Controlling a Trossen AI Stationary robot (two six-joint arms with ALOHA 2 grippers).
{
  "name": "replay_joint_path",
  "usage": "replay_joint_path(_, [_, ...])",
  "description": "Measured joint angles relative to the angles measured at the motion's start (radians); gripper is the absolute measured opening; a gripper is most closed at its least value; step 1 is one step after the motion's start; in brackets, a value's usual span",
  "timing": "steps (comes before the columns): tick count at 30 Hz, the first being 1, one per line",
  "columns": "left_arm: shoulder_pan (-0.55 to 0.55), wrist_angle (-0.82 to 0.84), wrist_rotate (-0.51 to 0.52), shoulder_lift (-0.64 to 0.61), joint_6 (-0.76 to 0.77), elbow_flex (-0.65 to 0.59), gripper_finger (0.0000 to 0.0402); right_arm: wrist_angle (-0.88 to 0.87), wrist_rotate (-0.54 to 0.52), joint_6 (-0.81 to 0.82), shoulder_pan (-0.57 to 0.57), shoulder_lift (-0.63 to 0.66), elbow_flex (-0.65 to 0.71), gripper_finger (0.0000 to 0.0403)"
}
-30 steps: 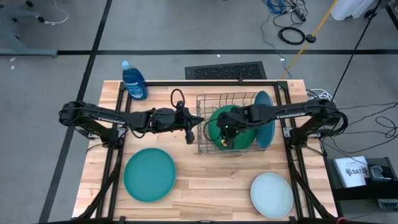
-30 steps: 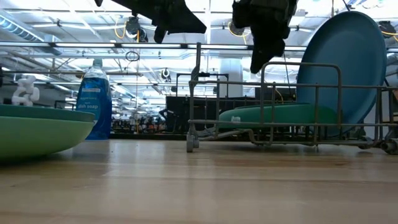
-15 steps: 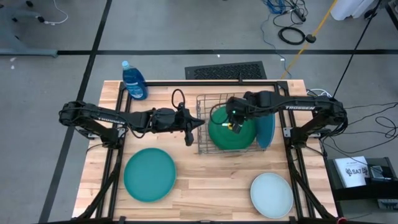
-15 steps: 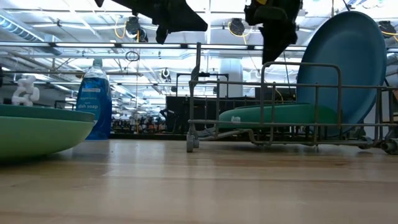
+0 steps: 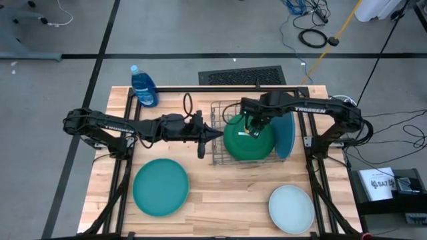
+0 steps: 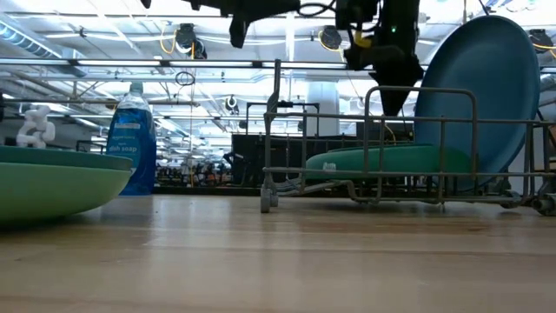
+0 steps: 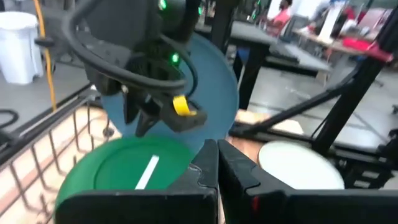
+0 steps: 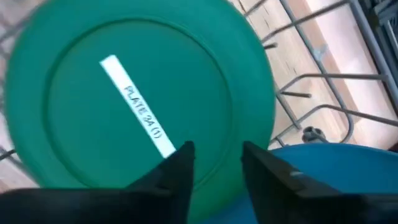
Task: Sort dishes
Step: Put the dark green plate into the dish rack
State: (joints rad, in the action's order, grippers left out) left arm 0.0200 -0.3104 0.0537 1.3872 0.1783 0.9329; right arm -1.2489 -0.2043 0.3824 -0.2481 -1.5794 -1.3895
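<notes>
**A:** So where's everything sitting? I see the right end effector (image 5: 253,128) hovering above the dark green plate (image 5: 248,139), which lies flat in the wire rack (image 5: 220,133).

**B:** Yep, its fingers are parted with nothing between them. The green plate rests on the rack's floor, not slotted upright like the blue plate (image 5: 285,133) standing on edge just beside it. My guess is flat isn't the final pose, since the rack wires are there to hold plates on edge.

**A:** And the left end effector (image 5: 202,137)?

**B:** Pinched shut, empty, moving slowly above the rack's left side, probably keeping out of the way.

**A:** What's left?

**B:** The teal plate (image 5: 160,187) and the pale mint plate (image 5: 291,208) are out on the tabletop (image 5: 220,200), well apart, so sorting looks maybe half done. The blue bottle (image 5: 143,87) stands at the back corner.
</notes>
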Motion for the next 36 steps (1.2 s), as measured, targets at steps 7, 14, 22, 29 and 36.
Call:
replay_joint_path(7, [0.010,0.018,0.000,0.000,0.000,0.000,0.0000,0.001,0.055,-0.059,-0.075,-0.083,0.000,0.0231])
replay_joint_path(14, [0.023,0.017,0.000,0.000,0.000,0.000,0.0000,-0.004,0.076,-0.120,-0.133,-0.123,0.000,0.0254])
replay_joint_path(22, [0.023,0.018,-0.027,0.000,0.000,0.000,0.0000,-0.023,0.197,-0.193,-0.224,-0.122,0.000,0.0274])
replay_joint_path(29, [0.023,0.017,-0.057,0.000,-0.001,0.000,0.0000,-0.062,0.287,-0.257,-0.294,-0.177,0.000,0.0279])
replay_joint_path(36, [0.023,0.017,-0.086,0.000,-0.001,-0.001,0.0000,-0.071,0.336,-0.326,-0.318,-0.269,-0.006,0.0279])
